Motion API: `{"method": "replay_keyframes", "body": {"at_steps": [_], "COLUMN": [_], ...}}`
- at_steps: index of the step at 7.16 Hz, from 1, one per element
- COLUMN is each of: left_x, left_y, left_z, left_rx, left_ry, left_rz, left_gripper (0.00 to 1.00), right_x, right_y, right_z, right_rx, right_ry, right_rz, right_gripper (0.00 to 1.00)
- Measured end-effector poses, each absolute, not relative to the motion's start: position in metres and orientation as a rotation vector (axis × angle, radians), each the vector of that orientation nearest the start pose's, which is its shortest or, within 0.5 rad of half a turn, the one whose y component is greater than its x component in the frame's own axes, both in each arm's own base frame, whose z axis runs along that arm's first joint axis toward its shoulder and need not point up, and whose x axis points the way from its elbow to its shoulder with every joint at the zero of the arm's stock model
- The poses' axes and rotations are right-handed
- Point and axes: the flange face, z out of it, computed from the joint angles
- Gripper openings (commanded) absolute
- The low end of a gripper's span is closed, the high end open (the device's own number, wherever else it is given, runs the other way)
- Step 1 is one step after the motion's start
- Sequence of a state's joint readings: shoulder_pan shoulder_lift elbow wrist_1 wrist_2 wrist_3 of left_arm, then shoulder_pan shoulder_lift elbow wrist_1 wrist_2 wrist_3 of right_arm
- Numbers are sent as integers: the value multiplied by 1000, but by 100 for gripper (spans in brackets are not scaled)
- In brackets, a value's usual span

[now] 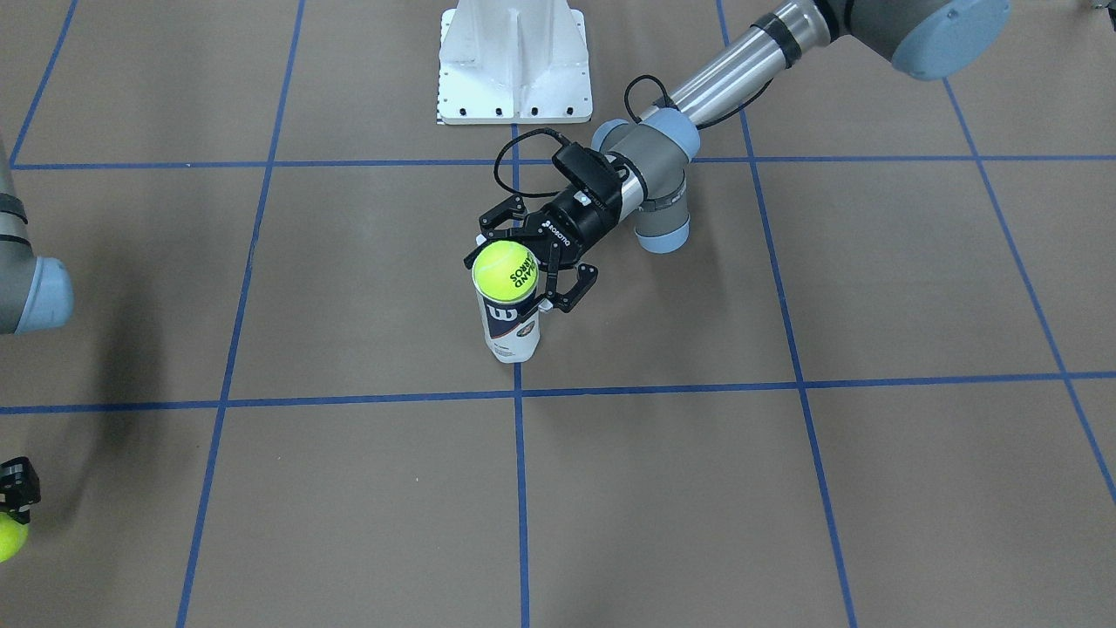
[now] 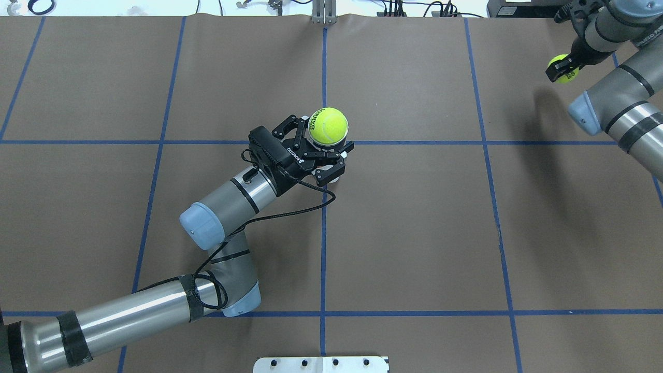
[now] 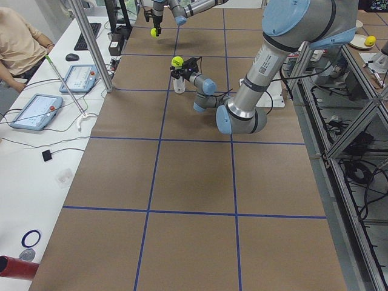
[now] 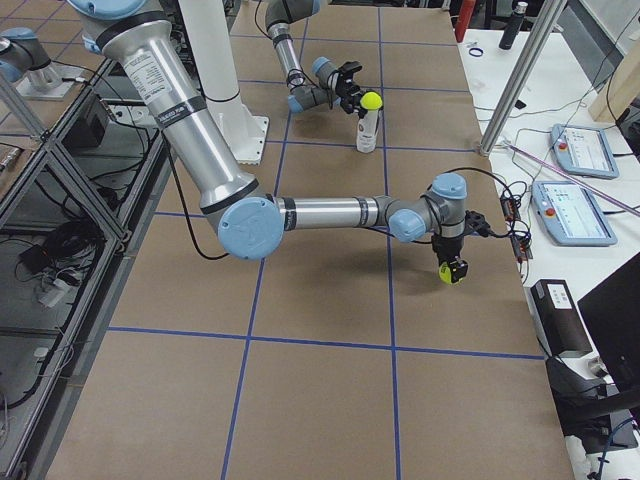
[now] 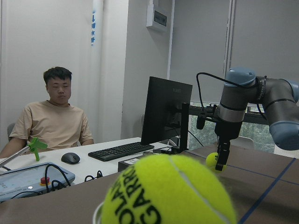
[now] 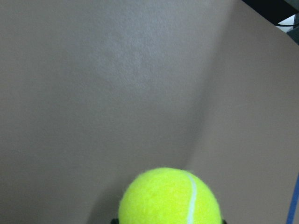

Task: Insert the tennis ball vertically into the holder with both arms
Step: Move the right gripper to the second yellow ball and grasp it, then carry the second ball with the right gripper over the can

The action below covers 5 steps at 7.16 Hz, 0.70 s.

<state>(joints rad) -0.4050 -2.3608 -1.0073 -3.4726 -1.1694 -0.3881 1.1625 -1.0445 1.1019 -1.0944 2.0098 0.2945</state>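
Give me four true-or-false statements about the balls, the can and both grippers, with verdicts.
1. A tennis ball sits on top of the holder. True.
2. The holder lies on its side. False: it stands upright on the table.
3. The right gripper is empty. False: it holds a second tennis ball.
4. The left gripper has a finger on each side of the holder. True.
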Motion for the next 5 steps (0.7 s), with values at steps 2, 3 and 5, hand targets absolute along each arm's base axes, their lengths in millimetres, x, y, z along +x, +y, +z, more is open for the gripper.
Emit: {"method": "replay_keyframes", "body": {"at_steps": [2,3,5], "left_x": [584,585,585], "left_y": [-437,-437,-437], "left_z": [240,240,240], "left_rx": [1636,1636,1636], "left_ry": [1282,1281,1281], "left_rz": [45,44,44], "left_gripper": [98,98,98], "right_x": [-219,-228,-251], "right_y": [-698,-682,-637], "right_z": [444,392,271], "right_rx": [324,296,216], "right_ry": [-794,-866,-936], "right_rz": [-46,28,133], "right_gripper": [0,0,0]}}
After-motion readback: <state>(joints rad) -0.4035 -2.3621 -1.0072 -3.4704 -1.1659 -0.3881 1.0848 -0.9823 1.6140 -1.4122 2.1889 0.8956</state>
